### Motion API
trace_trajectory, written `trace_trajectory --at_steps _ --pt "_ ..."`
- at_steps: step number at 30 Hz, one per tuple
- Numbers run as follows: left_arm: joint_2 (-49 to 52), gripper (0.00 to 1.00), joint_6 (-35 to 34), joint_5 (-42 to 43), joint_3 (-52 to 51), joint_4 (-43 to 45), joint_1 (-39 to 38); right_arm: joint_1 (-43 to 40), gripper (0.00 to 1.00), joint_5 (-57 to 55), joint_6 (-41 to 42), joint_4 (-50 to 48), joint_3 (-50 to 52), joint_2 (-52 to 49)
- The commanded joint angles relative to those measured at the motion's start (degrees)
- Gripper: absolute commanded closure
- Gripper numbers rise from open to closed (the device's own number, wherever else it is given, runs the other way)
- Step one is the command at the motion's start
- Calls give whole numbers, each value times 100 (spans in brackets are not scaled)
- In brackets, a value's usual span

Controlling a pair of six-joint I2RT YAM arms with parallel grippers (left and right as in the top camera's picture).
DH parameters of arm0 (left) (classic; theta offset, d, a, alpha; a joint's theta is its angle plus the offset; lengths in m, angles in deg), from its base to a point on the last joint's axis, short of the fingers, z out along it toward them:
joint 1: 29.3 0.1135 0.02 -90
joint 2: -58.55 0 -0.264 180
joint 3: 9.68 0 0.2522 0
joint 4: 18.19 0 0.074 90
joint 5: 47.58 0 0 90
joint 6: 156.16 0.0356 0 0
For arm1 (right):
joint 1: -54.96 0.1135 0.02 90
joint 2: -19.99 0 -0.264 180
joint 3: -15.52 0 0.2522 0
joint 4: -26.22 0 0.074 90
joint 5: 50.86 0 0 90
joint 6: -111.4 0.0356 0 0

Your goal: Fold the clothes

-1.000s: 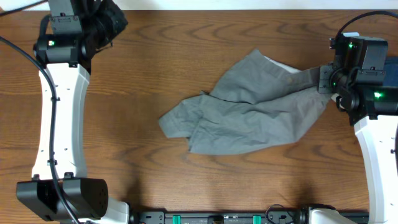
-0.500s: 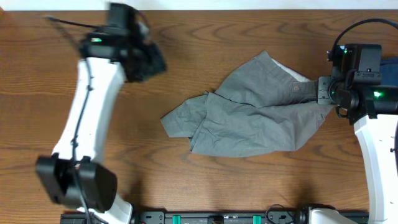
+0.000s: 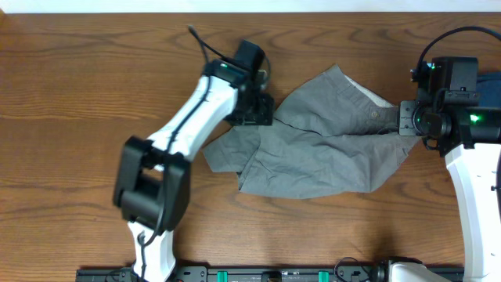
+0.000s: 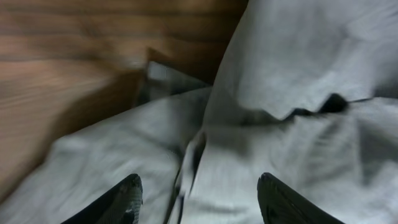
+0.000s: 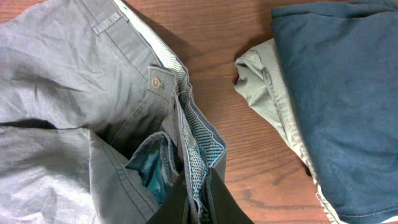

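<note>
shorts [image 3: 321,149] | long axis left-right | waistband [image 5: 180,87] rightward, pinched in right hand [image 5: 199,186]

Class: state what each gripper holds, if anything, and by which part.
The right gripper pinches the grey shorts at the open front of the waistband, below the button. The left gripper is open above the shorts and holds nothing.

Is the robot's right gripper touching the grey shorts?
Touching. The right wrist view shows the right gripper shut on the grey shorts, with their patterned lining pinched between its jaws.
</note>
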State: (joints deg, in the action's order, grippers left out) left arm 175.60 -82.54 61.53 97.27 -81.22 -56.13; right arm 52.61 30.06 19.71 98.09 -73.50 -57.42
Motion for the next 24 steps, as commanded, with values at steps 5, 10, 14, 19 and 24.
trace_trajectory --at_steps 5,10,14,19,24 --pt "426 53 116 -11 -17 354 -310 -70 93 -94 236 20 -37 -13" --pt "295 94 229 -15 109 372 -273 -70 94 -98 251 44 -37 -13" --pt "-92 94 372 -37 411 96 -55 -70 94 -98 258 48 -37 -11" --pt "-968 93 369 -35 651 68 518 -70 97 -98 516 48 -37 -11" --pt "-1615 93 367 -28 658 -92 997 -70 98 -96 597 42 -37 -17"
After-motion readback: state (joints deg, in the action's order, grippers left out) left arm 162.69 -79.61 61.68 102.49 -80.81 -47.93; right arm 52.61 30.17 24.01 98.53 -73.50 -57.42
